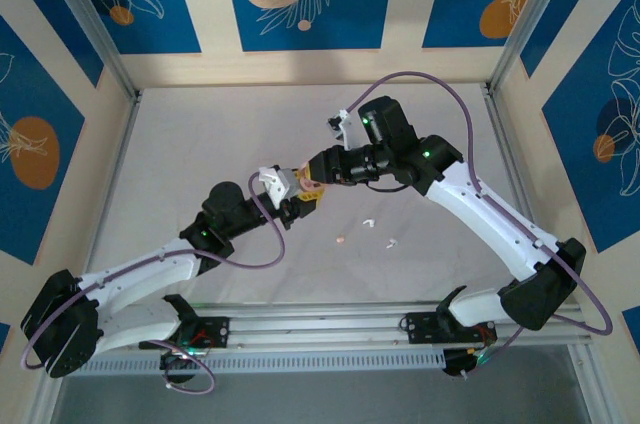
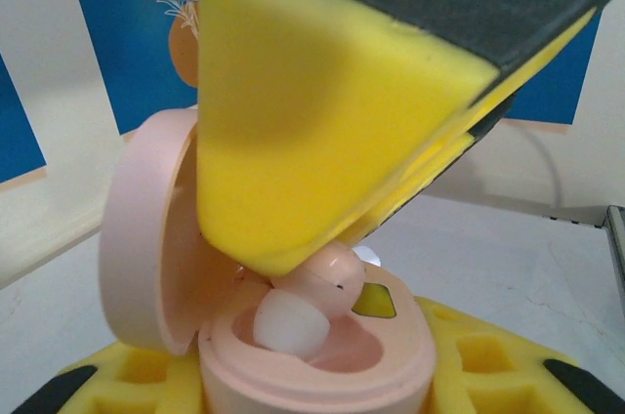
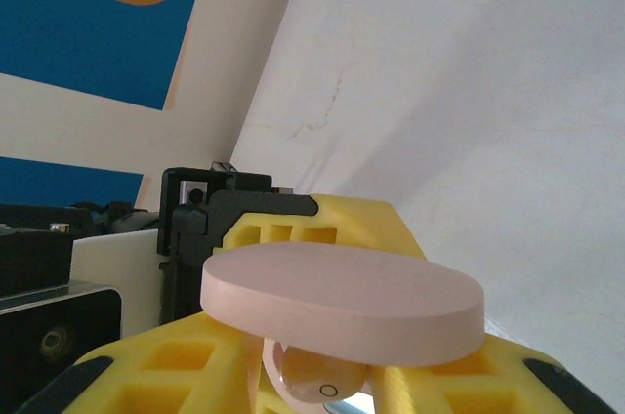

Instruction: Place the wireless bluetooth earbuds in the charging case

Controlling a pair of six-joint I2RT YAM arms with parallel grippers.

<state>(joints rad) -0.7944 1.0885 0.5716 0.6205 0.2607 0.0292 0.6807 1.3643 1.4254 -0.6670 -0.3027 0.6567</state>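
Observation:
A pale pink charging case (image 2: 405, 360) stands with its lid (image 2: 146, 238) swung open, and my left gripper (image 2: 312, 390) is shut on its base between yellow pads. A pink earbud (image 2: 337, 282) with a white tip (image 2: 288, 324) sits partly in the case's cavity. A yellow finger (image 2: 312, 121) of my right gripper presses on it from above. In the right wrist view the earbud (image 3: 317, 380) shows between the parted fingers of my right gripper (image 3: 322, 393), under the lid's edge (image 3: 342, 302). From above, both grippers (image 1: 303, 189) meet over mid-table.
Three loose earbuds lie on the table just right of the grippers: one pink (image 1: 341, 240) and two white (image 1: 368, 223) (image 1: 390, 241). Metal frame posts (image 1: 95, 24) and blue patterned walls surround the grey table (image 1: 200, 144).

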